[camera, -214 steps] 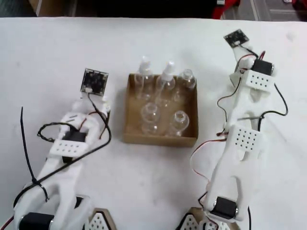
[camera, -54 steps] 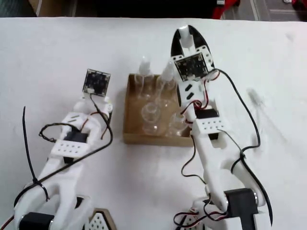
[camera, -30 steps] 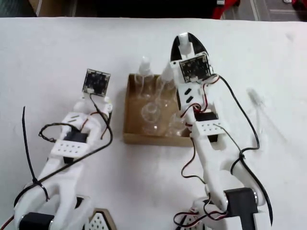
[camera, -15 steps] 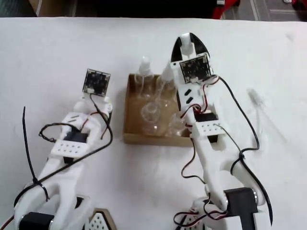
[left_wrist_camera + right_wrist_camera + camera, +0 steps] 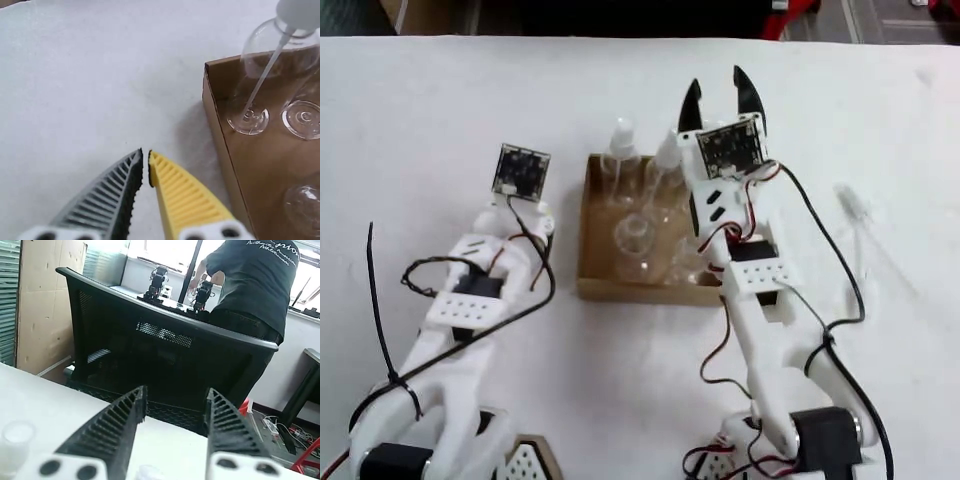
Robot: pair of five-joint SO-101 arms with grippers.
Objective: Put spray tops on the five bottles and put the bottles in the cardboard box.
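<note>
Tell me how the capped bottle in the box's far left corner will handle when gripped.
The bottle looks clear and empty, so probably light. Tall and narrow, it may tip easily, though the cardboard box wall beside it could steady it. Its smooth round side may slip.

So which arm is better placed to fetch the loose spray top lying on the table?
Right, probably. The loose spray top lies right of the cardboard box, on the side of the right gripper, which is open. The left gripper is shut, across the box.
</note>
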